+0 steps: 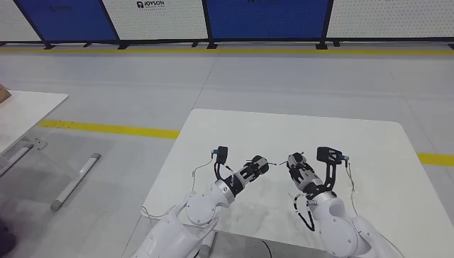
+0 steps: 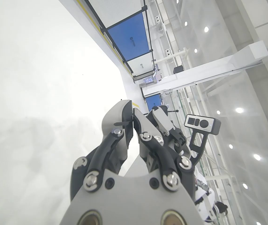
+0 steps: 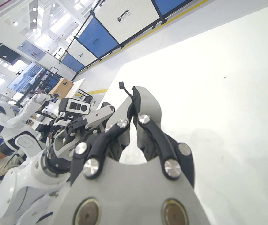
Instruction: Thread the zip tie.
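**You are holding both ends of the thin black plastic zip tie in the air, ready to line them up.**

Its small square head is poking out just past the tips of the right end effector, which is pinching the strap tightly. The left end effector is also closing narrowly on a thin black strip, probably the tail, with a short stub jutting out sideways. Both are hovering near each other above the flat white worktop, tips almost facing. To thread well, I judge you are needing more free tail beyond the left tips, the head's slot turned square to that tail, and a slow, straight approach. The strap is likely to flex and skate off the opening if you are pushing at an angle.
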Available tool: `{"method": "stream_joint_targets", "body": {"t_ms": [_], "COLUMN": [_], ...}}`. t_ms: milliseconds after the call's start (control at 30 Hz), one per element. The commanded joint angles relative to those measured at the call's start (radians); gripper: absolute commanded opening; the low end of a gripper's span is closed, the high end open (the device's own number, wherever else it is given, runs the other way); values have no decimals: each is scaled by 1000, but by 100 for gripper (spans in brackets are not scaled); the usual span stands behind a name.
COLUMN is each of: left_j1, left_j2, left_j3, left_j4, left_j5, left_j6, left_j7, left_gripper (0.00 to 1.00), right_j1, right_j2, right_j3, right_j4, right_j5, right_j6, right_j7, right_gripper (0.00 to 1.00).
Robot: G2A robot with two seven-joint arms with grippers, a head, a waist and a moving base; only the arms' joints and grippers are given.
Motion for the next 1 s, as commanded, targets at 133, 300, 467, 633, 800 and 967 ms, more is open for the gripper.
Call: {"method": "stream_joint_targets", "body": {"t_ms": [133, 300, 467, 633, 800, 967], "left_j1": [0, 0, 0, 0, 0, 0], "left_j2": [0, 0, 0, 0, 0, 0], "left_j3": [0, 0, 0, 0, 0, 0], "left_j4": [0, 0, 0, 0, 0, 0], "left_j5": [0, 0, 0, 0, 0, 0], "left_j6": [0, 0, 0, 0, 0, 0], "left_j7": [0, 0, 0, 0, 0, 0], "left_gripper": [0, 0, 0, 0, 0, 0], "right_j1": [2, 15, 25, 25, 25, 25], "right_j2": [-7, -18, -24, -24, -24, -24], "right_j3": [4, -2, -1, -1, -1, -1], "right_j4": [20, 32, 39, 39, 39, 39], "right_j5": [7, 5, -6, -6, -6, -6], "right_j6": [-20, -22, -20, -20, -20, -20], "right_j7": [-3, 6, 43, 43, 43, 43], "right_gripper": [0, 0, 0, 0, 0, 0]}}
